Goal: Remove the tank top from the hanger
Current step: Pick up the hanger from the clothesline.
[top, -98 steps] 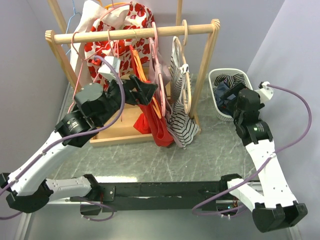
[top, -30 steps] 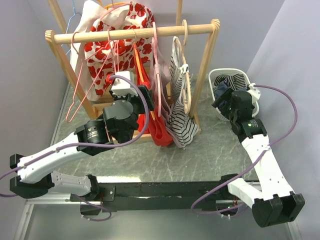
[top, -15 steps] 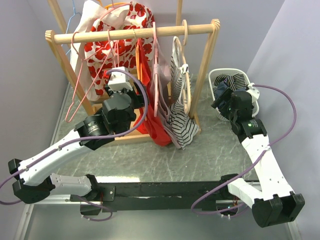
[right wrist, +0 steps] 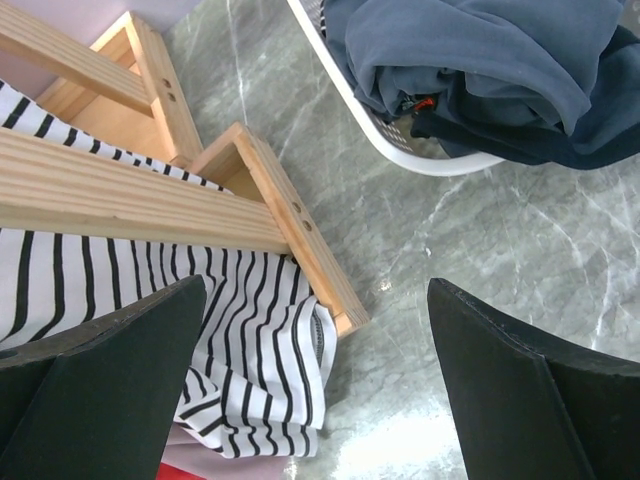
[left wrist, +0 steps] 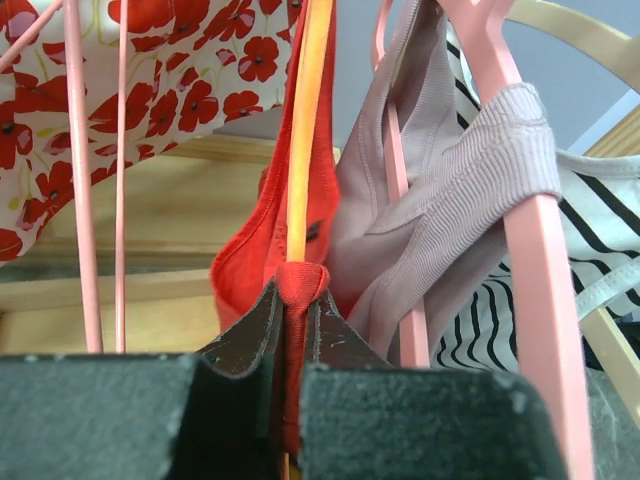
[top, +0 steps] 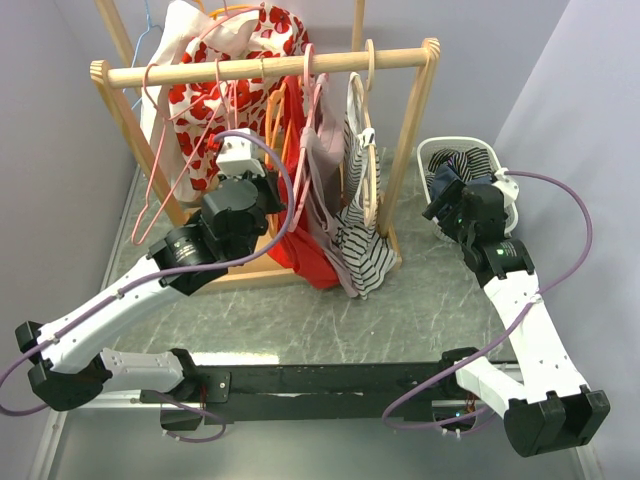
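Grey marble covers the one table point(top: 430, 300), set between pale lilac walls. On it stands one wooden rack point(top: 270, 68) with a front rail; three garments hang from that rail, and a fourth hangs behind it. From left to right they are a white top with red poppies point(top: 200, 100), the red tank top point(top: 305, 255), a dusty pink top point(top: 325, 170) and a black-and-white striped top point(top: 360, 255).

The red tank top hangs on an orange hanger point(left wrist: 310, 130), near the middle of the rail. The striped top hangs on the only wooden hanger point(top: 372, 150). Several pink hangers point(top: 150, 190) are also on the rail, but they overlap too much to count exactly.

The left gripper point(left wrist: 293, 290) is up against the clothes. Its two fingers are clenched on a fold of the red tank top, right at the foot of the orange hanger's stem.

One white basket point(top: 432, 150) sits to the right of the rack, holding dark blue clothes. The right gripper point(right wrist: 318, 290) hovers over the table between the rack's foot and the basket. Its two fingers are spread wide and hold nothing.
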Robot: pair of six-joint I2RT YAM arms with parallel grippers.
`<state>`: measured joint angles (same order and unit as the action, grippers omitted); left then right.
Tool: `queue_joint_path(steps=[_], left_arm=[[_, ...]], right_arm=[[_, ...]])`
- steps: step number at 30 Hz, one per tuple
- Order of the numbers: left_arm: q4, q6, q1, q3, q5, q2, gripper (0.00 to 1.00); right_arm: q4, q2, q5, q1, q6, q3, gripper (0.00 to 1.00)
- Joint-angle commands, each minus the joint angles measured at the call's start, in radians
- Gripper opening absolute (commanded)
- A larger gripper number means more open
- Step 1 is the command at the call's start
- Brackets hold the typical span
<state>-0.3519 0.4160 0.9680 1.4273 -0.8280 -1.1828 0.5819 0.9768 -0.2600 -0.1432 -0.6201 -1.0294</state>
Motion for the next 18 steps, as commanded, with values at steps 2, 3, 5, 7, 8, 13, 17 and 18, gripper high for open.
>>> queue_joint_path(steps=[2,3,5,7,8,13,17,18], left_arm=[[-0.032,-0.012,-0.008,0.036,0.013,0.028,0.01],[-0.035,-0.020,-0.008,0.048,0.023,0.041,0.01],[-0.044,-0.046,-0.008,0.067,0.046,0.055,0.01],[-0.056,-0.081,-0.006,0.107,0.062,0.075,0.01],[-0.076,-0.095,-0.006,0.140,0.072,0.084,0.01],[-0.093,-0.186,-0.008,0.196,0.026,0.109,0.01],[-0.165,-0.181,-0.008,0.267,0.072,0.127,0.01],[-0.197,-0.181,-0.008,0.278,0.108,0.132,0.01]], right_arm=[[-0.005,-0.020,-0.001,0.007,0.025,-0.014,1.00],[-0.001,-0.021,-0.001,0.007,0.029,-0.018,1.00],[0.015,-0.029,-0.015,0.007,0.034,-0.035,1.00],[0.022,-0.044,-0.025,0.007,0.043,-0.041,1.00],[0.022,-0.050,-0.027,0.007,0.046,-0.044,1.00],[0.006,-0.072,-0.016,0.007,0.054,-0.028,1.00],[0.032,-0.058,-0.007,0.005,0.037,-0.044,1.00],[0.035,-0.056,-0.010,0.005,0.036,-0.049,1.00]])
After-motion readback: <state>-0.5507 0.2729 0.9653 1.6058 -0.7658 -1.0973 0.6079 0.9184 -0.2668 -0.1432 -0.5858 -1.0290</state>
